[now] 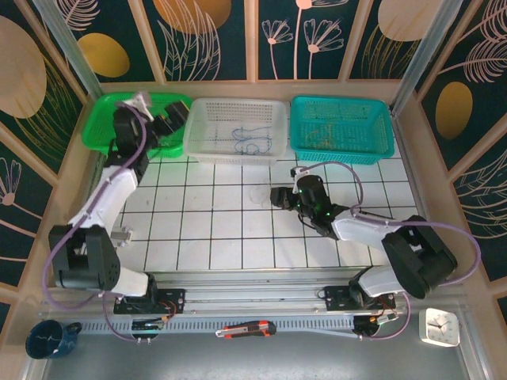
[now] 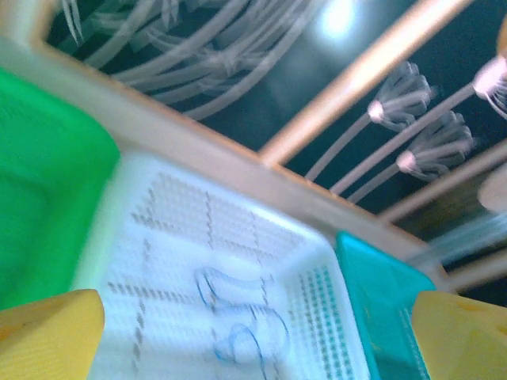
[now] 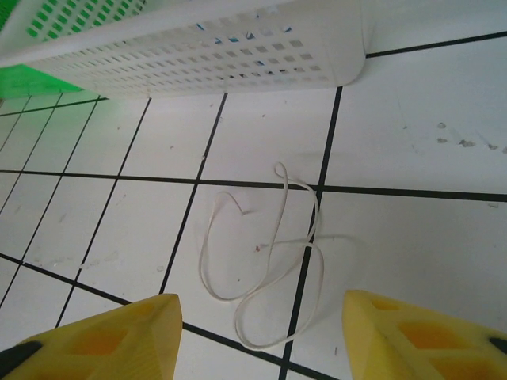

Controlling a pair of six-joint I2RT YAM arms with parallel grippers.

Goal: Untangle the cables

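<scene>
One white cable (image 3: 261, 255) lies in loose loops on the tiled table, just ahead of my right gripper (image 3: 261, 342). That gripper is open, its yellow fingers (image 3: 103, 340) on either side of the cable's near loop and nothing between them. From above, the right gripper (image 1: 277, 196) hovers low over the table's middle, and the white cable (image 1: 258, 194) is faint beside it. Blue cables (image 1: 252, 141) lie in the white basket (image 1: 204, 119). Yellowish cables (image 1: 329, 133) lie in the teal basket (image 1: 380, 146). My left gripper (image 2: 253, 352) is open and empty above the green basket's right end; this view is blurred.
A green basket (image 1: 99, 131) stands at the back left, with the left gripper (image 1: 170, 119) raised at its right end. The white basket's wall (image 3: 238, 51) is just beyond the white cable. A box cutter (image 1: 245, 328), a clock (image 1: 440, 326) and a mug (image 1: 49, 339) sit beyond the near rail.
</scene>
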